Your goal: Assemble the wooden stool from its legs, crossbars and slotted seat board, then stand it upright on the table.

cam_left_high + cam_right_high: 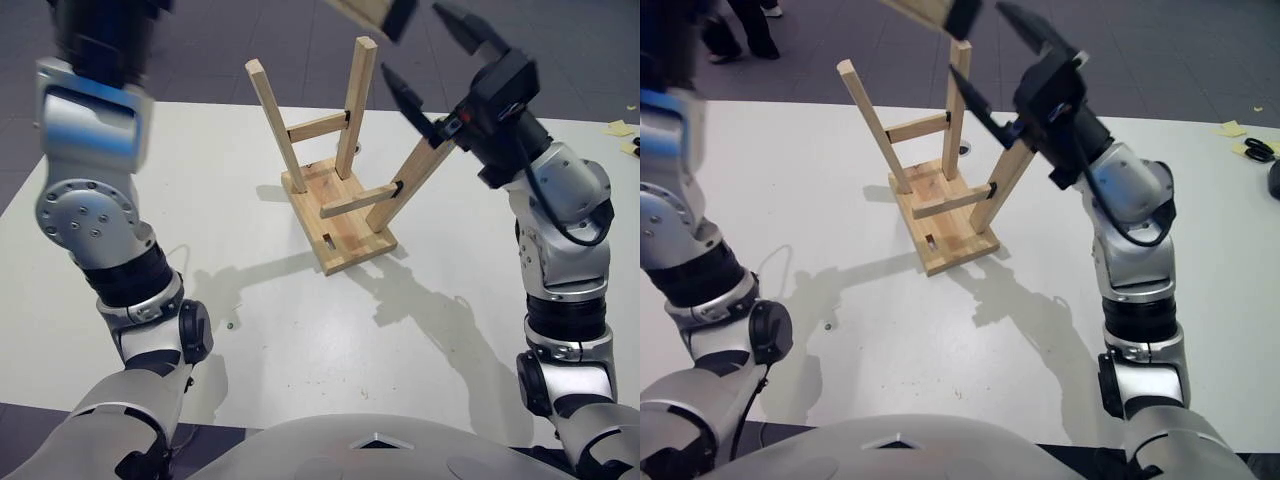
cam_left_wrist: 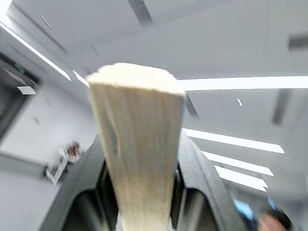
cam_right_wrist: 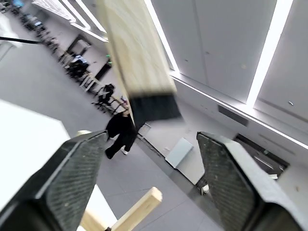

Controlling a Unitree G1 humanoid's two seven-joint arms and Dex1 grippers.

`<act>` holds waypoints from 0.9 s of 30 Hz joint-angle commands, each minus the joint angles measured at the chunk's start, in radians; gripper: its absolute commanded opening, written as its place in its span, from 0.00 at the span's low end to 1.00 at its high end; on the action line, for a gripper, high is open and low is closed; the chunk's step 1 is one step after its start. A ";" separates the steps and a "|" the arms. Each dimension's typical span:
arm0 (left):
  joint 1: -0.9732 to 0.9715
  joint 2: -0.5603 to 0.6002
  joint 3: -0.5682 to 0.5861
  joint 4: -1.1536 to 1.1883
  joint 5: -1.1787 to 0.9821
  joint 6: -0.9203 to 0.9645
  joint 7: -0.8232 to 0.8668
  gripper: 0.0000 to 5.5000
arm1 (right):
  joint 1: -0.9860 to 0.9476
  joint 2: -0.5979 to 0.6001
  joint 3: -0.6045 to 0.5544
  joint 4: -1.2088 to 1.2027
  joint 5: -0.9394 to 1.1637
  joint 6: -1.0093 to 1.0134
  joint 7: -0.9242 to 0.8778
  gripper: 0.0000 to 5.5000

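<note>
The stool rests upside down on the white table (image 1: 300, 330), its slotted seat board (image 1: 345, 240) flat on the top. Three legs rise from it: the left leg (image 1: 275, 120), the middle leg (image 1: 355, 100) and the right leg (image 1: 415, 180). One crossbar joins the left and middle legs; another is fixed only to the right leg. A fourth wooden leg (image 1: 368, 10) with a dark end hangs in the air above the stool. My left gripper (image 2: 142, 192) is shut on that leg (image 2: 137, 144). My right gripper (image 1: 432, 62) is open just beside the leg's dark end (image 3: 154, 108), above the right leg.
Yellow paper scraps (image 1: 1230, 128) and scissors (image 1: 1260, 150) lie at the table's far right edge. A small dark speck (image 1: 232, 324) sits on the table near my left arm. The near half of the table is bare white surface.
</note>
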 commanded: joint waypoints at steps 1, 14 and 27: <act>-0.021 0.038 0.042 0.040 0.025 -0.012 0.017 0.19 | -0.128 0.033 -0.136 0.074 0.098 0.135 -0.117 0.75; 0.260 0.329 -0.135 -0.137 0.319 0.135 -0.307 0.19 | 0.086 -0.104 0.021 0.041 -0.121 0.196 -0.048 0.98; 0.363 0.283 -0.193 0.004 0.687 0.017 -0.340 0.19 | 0.176 -0.071 0.066 -0.222 0.128 0.381 0.128 0.98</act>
